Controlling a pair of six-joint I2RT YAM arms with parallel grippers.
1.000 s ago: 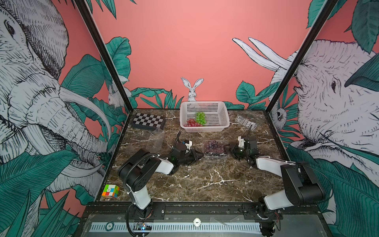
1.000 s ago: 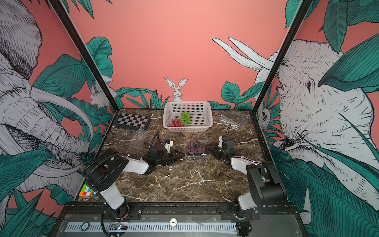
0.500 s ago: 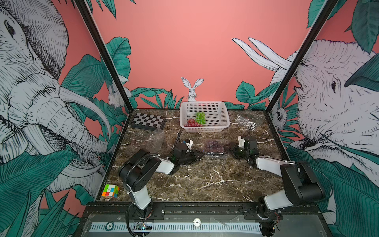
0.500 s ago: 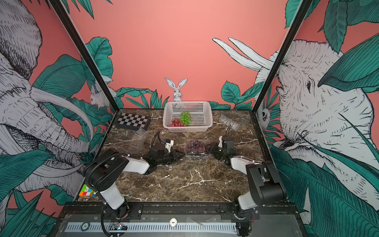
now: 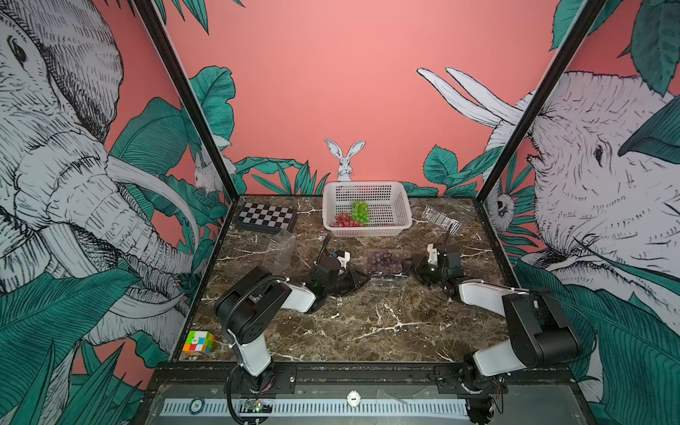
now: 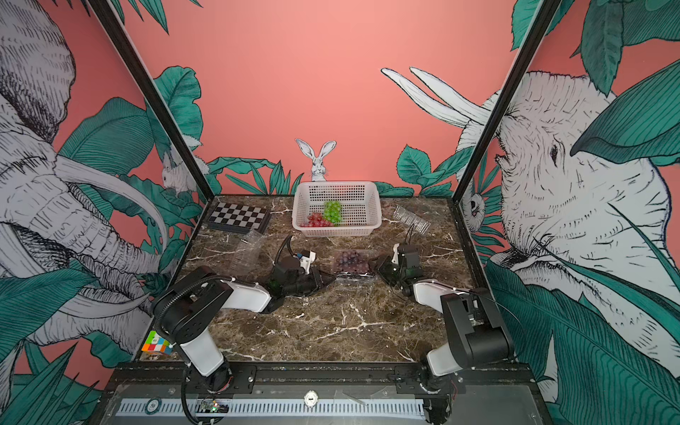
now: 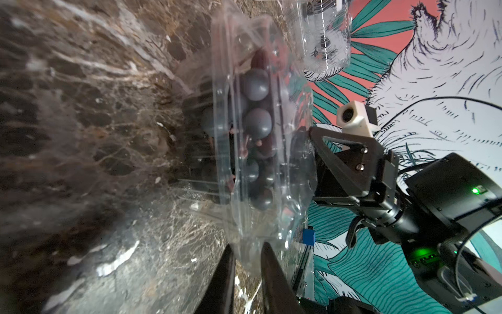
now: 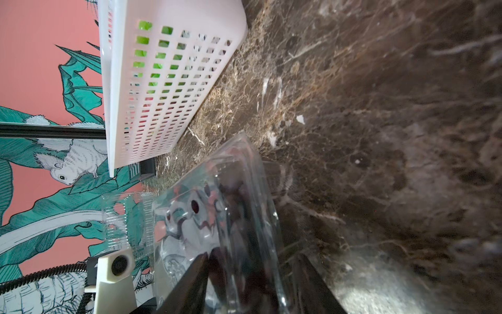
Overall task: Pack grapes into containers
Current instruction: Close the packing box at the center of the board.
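Note:
A clear container holding dark purple grapes lies mid-table. My left gripper lies low at the container's left end, its jaws pinched on the clear plastic lip. At the right end, my right gripper straddles the container, one finger over the lid and one by the table. Green grapes and red grapes lie in the white basket at the back. One empty container stands to the left. Another container lies at the back right.
A chessboard lies at the back left beside the basket. A colour cube sits at the front left corner. Both arms reach inward low over the table, elbows near the front rail.
The left gripper's jaws have narrowed onto the container's lip. Arms, container and right gripper have hardly moved.

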